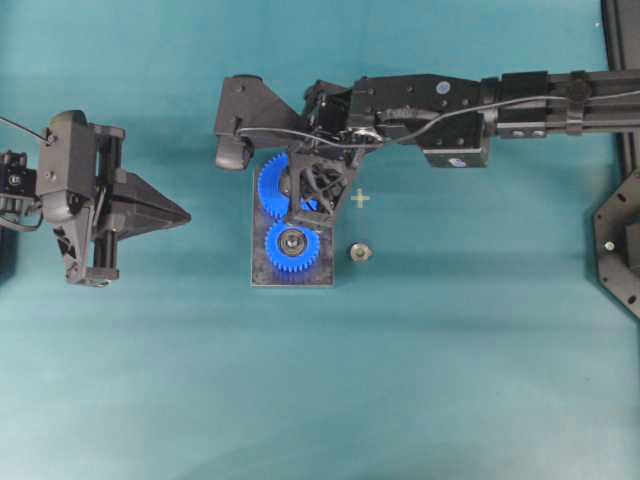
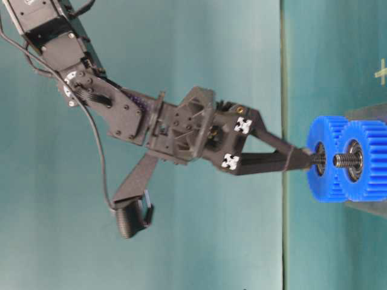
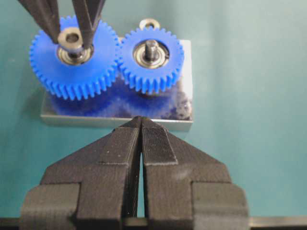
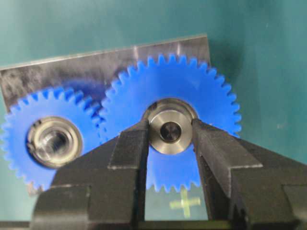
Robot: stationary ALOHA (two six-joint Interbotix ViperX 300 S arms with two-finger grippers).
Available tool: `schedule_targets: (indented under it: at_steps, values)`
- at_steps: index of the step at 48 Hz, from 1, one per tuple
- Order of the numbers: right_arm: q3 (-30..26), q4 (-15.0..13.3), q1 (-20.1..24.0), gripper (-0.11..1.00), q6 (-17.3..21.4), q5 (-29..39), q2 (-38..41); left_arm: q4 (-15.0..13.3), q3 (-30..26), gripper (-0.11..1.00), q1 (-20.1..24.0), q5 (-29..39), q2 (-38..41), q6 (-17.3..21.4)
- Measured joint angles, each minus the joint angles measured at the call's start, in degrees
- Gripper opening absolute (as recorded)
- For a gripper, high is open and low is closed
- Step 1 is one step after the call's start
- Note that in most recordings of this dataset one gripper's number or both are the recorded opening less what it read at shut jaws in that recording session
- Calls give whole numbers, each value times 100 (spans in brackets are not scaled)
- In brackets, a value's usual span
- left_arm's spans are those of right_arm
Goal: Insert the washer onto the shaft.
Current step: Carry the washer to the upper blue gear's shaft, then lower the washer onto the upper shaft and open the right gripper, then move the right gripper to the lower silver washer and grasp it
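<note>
My right gripper [image 4: 170, 130] is shut on a silver washer [image 4: 170, 132] and holds it over the hub of the larger blue gear [image 4: 211, 91]. The dark shaft end shows through the washer's hole. In the left wrist view the washer [image 3: 71, 39] sits between the right fingers [image 3: 88, 19], just above the gear hub [image 3: 72, 55]. The second gear [image 3: 151, 72] has a bare threaded shaft [image 3: 151, 48]. Both gears stand on a metal base plate [image 1: 325, 272]. My left gripper [image 3: 140, 120] is shut and empty, short of the plate's near edge.
A loose metal ring [image 1: 359, 252] lies on the table right of the plate, also in the left wrist view [image 3: 149, 23]. A yellow cross mark [image 1: 360, 199] is on the teal table. The left gripper [image 1: 183, 215] sits left of the plate.
</note>
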Motion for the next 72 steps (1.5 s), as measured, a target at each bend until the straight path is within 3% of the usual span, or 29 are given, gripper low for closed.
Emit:
schedule_targets:
  at_steps: [33,35,40,43,59,72]
  values:
    - [-88,0,-9,33,0,158,9,0,0,0,-18,0,0,0]
    - [-97,0,-9,40,0,167,9,0,0,0,-18,0,0,0]
    - [-97,0,-18,71,0,193,44,0,0,0,-26,0,0,0]
    - [-97,0,-26,82,0,193,44,0,0,0,-26,9,0,0]
    - [-105,0,-44,77,9,413,-79,0,0,0,-62,0,0,-62]
    - [554,0,79,76,123,554,-1011,0,0,0,-105,0,0,-114]
